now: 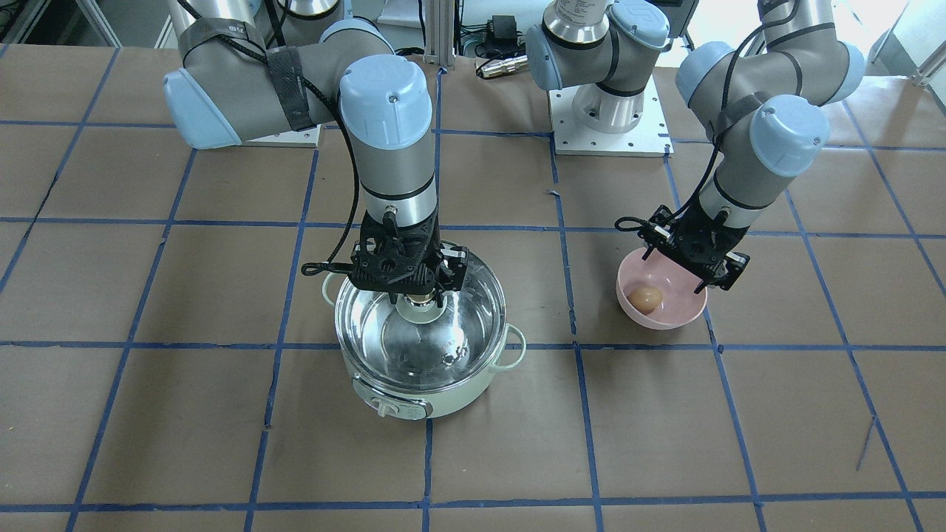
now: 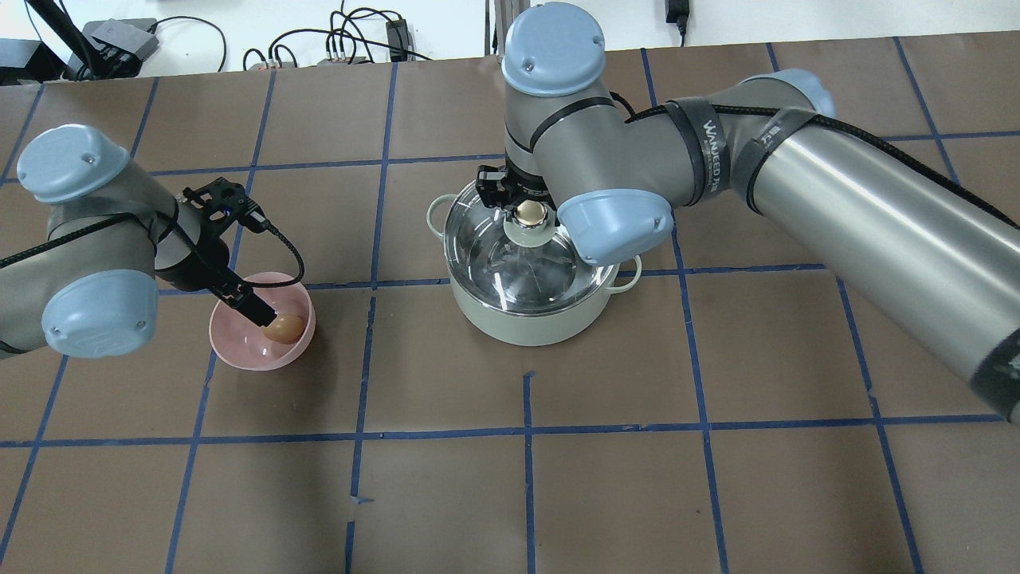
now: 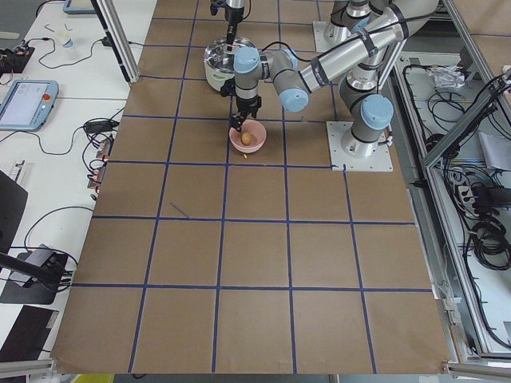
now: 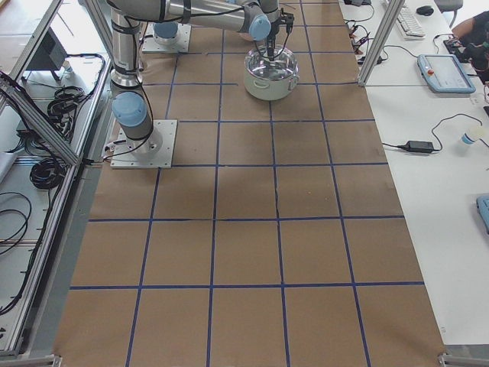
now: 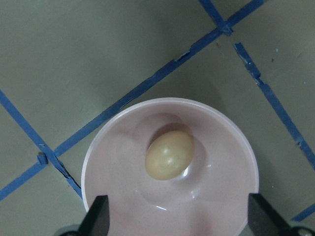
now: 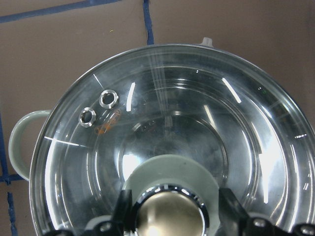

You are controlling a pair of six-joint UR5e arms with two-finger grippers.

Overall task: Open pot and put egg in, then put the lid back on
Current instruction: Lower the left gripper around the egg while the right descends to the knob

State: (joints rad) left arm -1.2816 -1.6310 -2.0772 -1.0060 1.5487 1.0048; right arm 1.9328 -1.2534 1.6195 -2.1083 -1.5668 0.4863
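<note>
The mint-green pot (image 1: 443,395) stands mid-table with the glass lid (image 6: 197,108) seated on it. My right gripper (image 6: 177,211) is over the lid, with one finger on each side of the beige-gold knob (image 2: 530,214). A thin gap shows on one side, so it reads as open. The egg (image 5: 169,155) lies in a pink bowl (image 5: 236,132), also seen in the front view (image 1: 645,298). My left gripper (image 5: 179,216) hangs just above the bowl, open and empty, its fingers wide apart beside the egg.
The pink bowl (image 2: 239,355) sits about one grid square from the pot (image 2: 518,327), on my left. The brown table is marked with blue tape lines. The arm bases and cables are at the robot's edge (image 1: 610,111).
</note>
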